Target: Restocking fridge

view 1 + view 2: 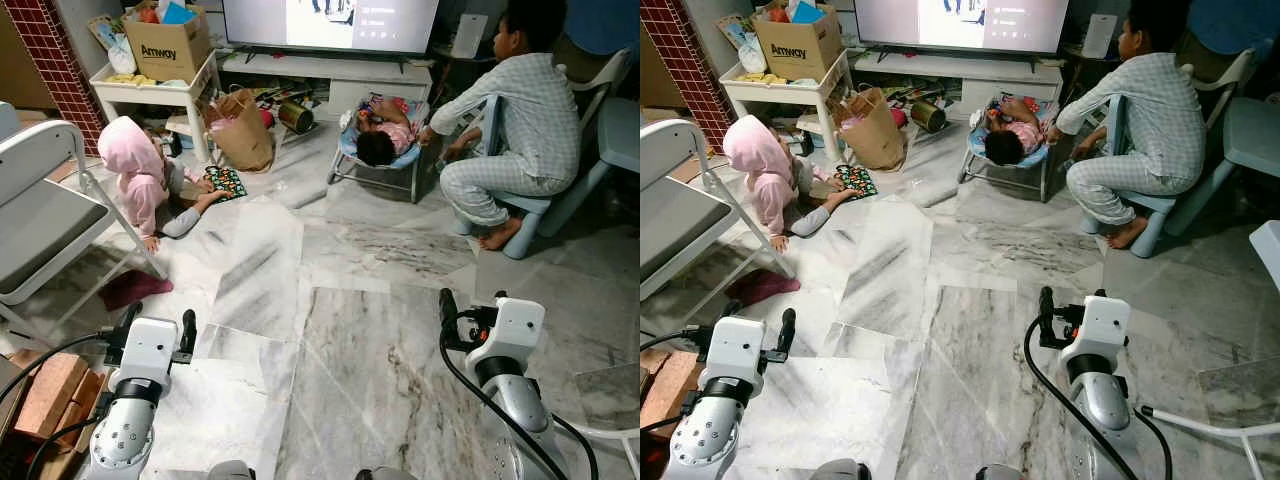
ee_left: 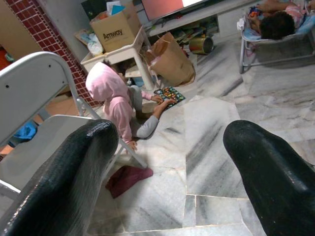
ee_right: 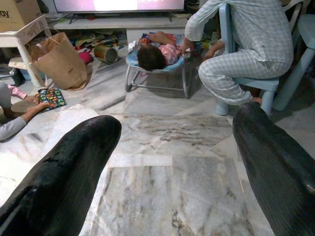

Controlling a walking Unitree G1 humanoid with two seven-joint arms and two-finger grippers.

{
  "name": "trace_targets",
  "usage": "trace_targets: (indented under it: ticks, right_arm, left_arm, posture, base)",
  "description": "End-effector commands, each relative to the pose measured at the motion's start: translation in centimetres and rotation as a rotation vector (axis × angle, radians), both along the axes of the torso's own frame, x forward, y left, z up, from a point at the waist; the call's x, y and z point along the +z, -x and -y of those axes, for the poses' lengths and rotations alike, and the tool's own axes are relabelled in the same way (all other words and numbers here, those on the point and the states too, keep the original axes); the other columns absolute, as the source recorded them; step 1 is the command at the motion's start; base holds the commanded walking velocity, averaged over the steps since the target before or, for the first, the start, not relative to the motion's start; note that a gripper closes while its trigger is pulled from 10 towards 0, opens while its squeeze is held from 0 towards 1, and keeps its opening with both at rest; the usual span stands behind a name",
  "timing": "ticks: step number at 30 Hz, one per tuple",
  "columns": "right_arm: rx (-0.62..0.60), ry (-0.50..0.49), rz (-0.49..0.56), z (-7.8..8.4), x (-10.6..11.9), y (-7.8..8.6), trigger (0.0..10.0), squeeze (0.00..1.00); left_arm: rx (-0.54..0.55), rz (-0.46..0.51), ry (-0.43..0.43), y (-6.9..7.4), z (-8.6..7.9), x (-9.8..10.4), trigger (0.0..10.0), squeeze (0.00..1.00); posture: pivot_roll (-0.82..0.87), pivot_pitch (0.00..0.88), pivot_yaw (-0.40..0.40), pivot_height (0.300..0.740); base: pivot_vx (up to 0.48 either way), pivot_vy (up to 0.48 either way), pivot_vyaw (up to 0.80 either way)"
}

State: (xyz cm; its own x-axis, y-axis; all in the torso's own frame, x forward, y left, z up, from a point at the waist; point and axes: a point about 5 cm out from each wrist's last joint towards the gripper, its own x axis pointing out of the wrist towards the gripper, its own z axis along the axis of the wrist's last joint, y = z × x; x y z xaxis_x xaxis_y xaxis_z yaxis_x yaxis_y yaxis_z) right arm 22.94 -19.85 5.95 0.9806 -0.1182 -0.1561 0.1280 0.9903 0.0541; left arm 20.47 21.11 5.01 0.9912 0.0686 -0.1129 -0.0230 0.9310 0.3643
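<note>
Three people sat across the marble floor [image 1: 380, 400] as I held my left gripper [image 1: 157, 327] and right gripper [image 1: 470, 310] spread and empty, lower frame. I saw no fridge; walking on risked striking the pink-hooded person [image 1: 140, 175], upper left.

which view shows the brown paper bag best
The left wrist view: the brown paper bag is large and unobstructed beside the white table. Both eye views show it smaller and farther off; the right wrist view shows it near the frame's edge.
</note>
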Motion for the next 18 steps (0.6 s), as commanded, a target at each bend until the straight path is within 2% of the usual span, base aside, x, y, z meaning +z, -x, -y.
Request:
trace_targets:
  ticks: [1, 12, 13, 14, 17, 18]
  right_arm:
    - [0.148, -0.224, 0.147, -2.1, 5.4, -4.4, 10.0, 0.00]
    - [0.148, -0.224, 0.147, -2.1, 5.4, -4.4, 10.0, 0.00]
    - [0.112, -0.180, 0.148, -2.9, 4.5, -2.9, 10.0, 0.00]
    - [0.102, -0.153, 0.137, -3.3, 4.2, -2.2, 10.0, 0.00]
    - [0.090, -0.166, 0.091, -2.8, 3.2, -1.3, 10.0, 0.00]
    - [0.099, -0.165, 0.083, -2.7, 3.3, -1.4, 10.0, 0.00]
  left_arm:
    - [-0.155, 0.119, 0.401, -7.0, 3.0, 6.5, 10.0, 0.00]
    - [-0.155, 0.119, 0.401, -7.0, 3.0, 6.5, 10.0, 0.00]
    - [-0.156, 0.061, 0.352, -5.5, 4.1, 5.0, 10.0, 0.00]
    - [-0.167, 0.051, 0.303, -4.9, 4.9, 4.5, 10.0, 0.00]
    - [-0.126, 0.096, 0.239, -5.5, 4.0, 5.1, 10.0, 0.00]
    - [-0.121, 0.076, 0.253, -5.6, 3.7, 5.2, 10.0, 0.00]
  posture:
    - [0.04, 0.000, -0.025, 0.740]
    - [0.04, 0.000, -0.025, 0.740]
    - [0.02, 0.039, 0.045, 0.740]
    - [0.01, 0.045, 0.048, 0.740]
    - [0.02, 0.048, 0.032, 0.740]
    - [0.02, 0.051, 0.028, 0.740]
  base:
    - [0.000, 0.000, 0.00]
    - [0.000, 0.000, 0.00]
    - [0.000, 0.000, 0.00]
    - [0.000, 0.000, 0.00]
    - [0.000, 0.000, 0.00]
    - [0.000, 0.000, 0.00]
